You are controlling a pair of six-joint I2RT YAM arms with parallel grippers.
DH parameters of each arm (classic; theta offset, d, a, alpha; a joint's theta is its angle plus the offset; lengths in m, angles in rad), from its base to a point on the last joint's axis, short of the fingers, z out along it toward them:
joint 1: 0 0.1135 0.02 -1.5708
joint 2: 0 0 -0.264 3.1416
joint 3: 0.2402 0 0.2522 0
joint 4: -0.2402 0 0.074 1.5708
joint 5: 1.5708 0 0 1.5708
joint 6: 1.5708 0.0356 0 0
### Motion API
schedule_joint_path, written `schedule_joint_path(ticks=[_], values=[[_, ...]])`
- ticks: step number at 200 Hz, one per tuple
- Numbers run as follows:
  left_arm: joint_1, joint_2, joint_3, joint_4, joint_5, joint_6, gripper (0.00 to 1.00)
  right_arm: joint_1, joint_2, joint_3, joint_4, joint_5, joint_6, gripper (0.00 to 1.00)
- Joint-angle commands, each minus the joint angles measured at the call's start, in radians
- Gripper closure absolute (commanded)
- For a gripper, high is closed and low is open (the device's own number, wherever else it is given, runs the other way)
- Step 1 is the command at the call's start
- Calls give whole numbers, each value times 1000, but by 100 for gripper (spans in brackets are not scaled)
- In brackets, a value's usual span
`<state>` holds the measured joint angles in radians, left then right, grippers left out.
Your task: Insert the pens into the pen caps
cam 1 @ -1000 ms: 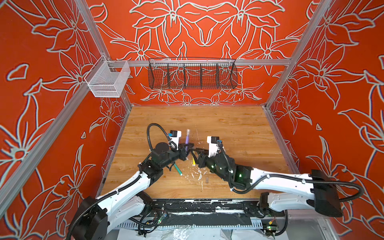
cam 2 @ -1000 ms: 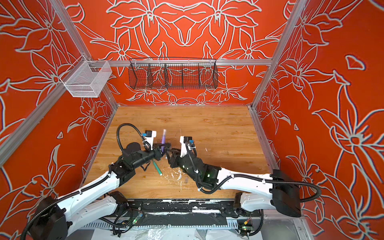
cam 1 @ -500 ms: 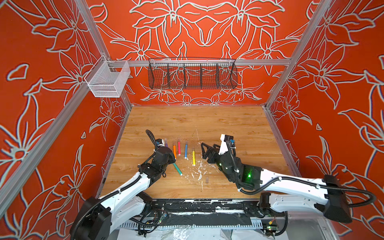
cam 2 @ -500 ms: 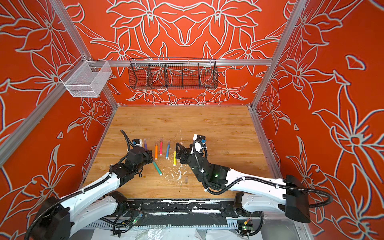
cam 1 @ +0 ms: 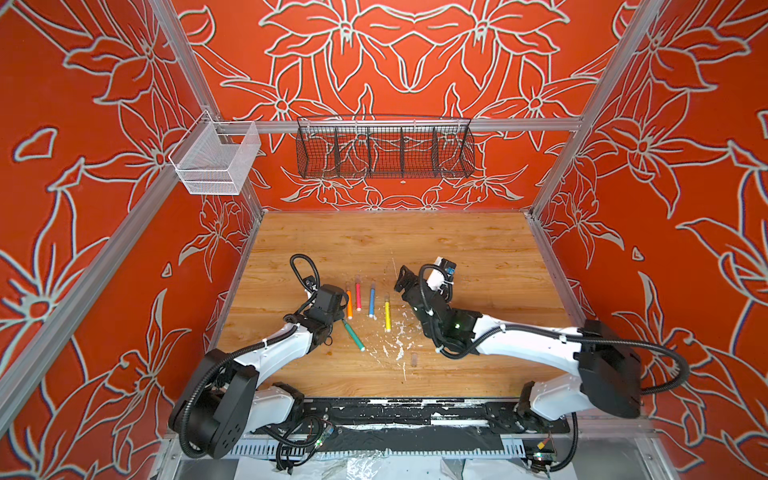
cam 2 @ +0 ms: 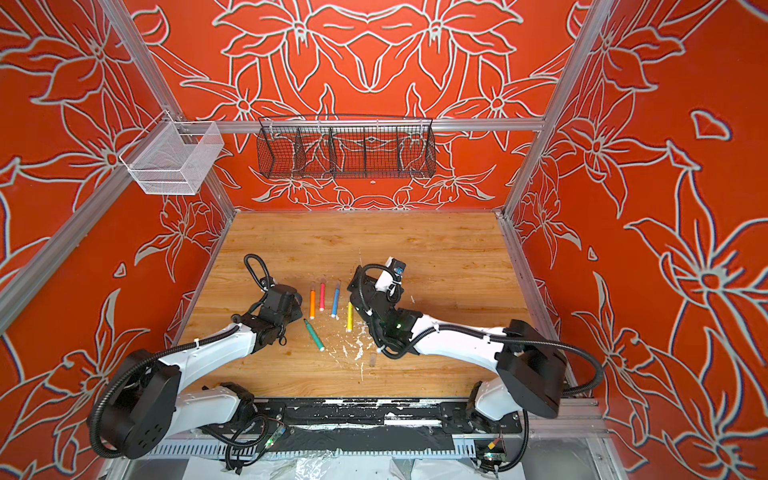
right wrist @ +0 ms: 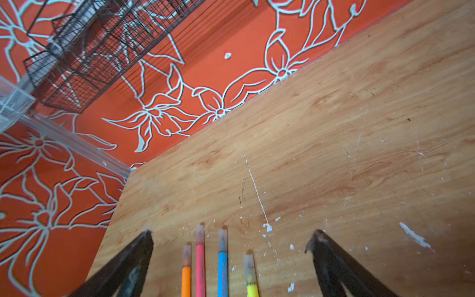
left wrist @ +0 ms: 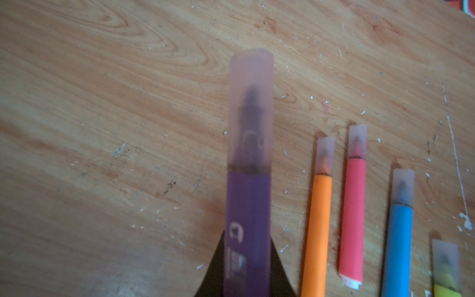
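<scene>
Four pens lie side by side near the middle of the wooden table (cam 1: 436,245), each with a translucent cap on its far end. From left to right in both top views they are the orange pen (cam 1: 349,304), the pink-red pen (cam 1: 358,297), the blue pen (cam 1: 372,303) and the yellow pen (cam 1: 387,316). The green pen (cam 1: 353,335) lies uncapped and slanted, just in front of the orange one. A loose cap (cam 1: 413,358) sits farther forward among white flecks (cam 1: 399,348), apart from the row.

The purple pen (left wrist: 248,218) shows only in the left wrist view. It wears its own cap (left wrist: 251,110) and is pinched at the barrel by the left gripper (left wrist: 246,262), beside the orange pen. The right gripper (right wrist: 232,232) is spread wide and holds nothing, its two dark fingers (right wrist: 123,262) framing the capped ends of the row. It hangs just right of the yellow pen.
</scene>
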<state>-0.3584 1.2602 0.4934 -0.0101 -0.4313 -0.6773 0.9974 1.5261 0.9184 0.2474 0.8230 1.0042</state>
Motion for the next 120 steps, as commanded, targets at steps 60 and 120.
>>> schedule_joint_path(ticks=[60, 120], values=[[9, -86, 10, -41, -56, -31, 61, -109, 333, 248, 120, 57, 49, 6], [12, -237, 0, -143, -32, -29, 45, -114, 486, 382, 127, 114, 44, 7]])
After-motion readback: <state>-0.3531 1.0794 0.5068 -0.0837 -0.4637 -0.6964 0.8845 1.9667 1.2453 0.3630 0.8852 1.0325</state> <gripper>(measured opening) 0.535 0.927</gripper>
